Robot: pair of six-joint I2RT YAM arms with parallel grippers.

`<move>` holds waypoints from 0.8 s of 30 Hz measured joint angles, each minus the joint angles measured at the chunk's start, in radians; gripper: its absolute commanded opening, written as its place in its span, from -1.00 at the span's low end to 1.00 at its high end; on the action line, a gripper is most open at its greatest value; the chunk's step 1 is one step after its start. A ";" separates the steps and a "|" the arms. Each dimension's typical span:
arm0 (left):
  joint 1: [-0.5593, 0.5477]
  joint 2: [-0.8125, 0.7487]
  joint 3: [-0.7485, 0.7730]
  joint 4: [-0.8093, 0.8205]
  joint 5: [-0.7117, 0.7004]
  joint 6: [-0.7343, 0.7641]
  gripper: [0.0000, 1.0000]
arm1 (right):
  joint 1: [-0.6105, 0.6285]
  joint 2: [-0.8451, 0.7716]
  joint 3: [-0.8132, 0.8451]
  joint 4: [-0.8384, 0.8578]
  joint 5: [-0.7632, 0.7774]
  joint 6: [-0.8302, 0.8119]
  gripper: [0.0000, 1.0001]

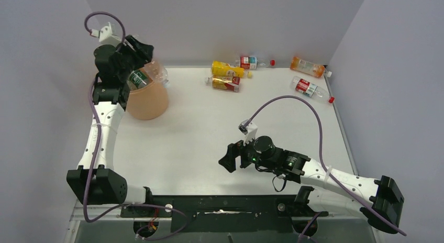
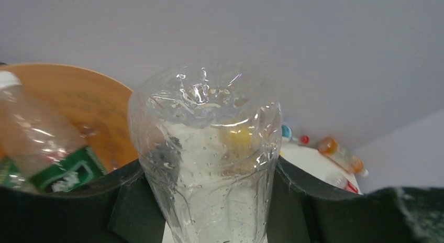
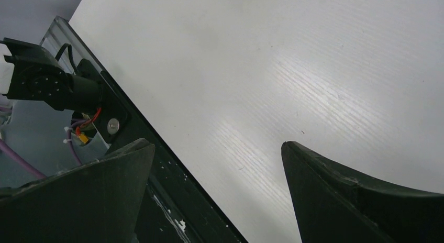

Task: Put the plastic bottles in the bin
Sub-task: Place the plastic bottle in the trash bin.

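Left claw holds a clear bottle at the ten-o'clock bin's rim; release should follow. Right claw gapes wide, empty.

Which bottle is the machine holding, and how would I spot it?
Find the peach-orange bin at the far left. Over its rim, the left gripper clamps a clear bottle; unlike the green-labelled bottle in the bin, it shows no label.

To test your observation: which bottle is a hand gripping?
The clear bottle in the left hand, above the bin; the other bottles lie loose on the table or inside the bin.
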State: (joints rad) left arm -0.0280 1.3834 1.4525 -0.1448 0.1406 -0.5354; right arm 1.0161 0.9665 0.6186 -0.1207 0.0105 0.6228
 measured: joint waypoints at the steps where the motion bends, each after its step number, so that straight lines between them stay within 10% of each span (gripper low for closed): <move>1: 0.028 0.003 0.006 0.010 -0.007 0.002 -0.14 | 0.002 0.000 -0.007 0.001 0.000 0.005 0.96; 9: 0.201 0.081 0.026 0.152 -0.065 -0.003 -0.14 | 0.022 0.000 -0.037 0.000 0.008 0.042 0.96; 24: 0.185 0.219 -0.105 0.608 -0.190 0.036 -0.04 | 0.059 0.013 -0.037 -0.009 0.035 0.089 0.96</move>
State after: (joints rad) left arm 0.1566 1.6024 1.3479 0.4637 -0.0490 -0.4992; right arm 1.0752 0.9791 0.5812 -0.1299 0.0452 0.7113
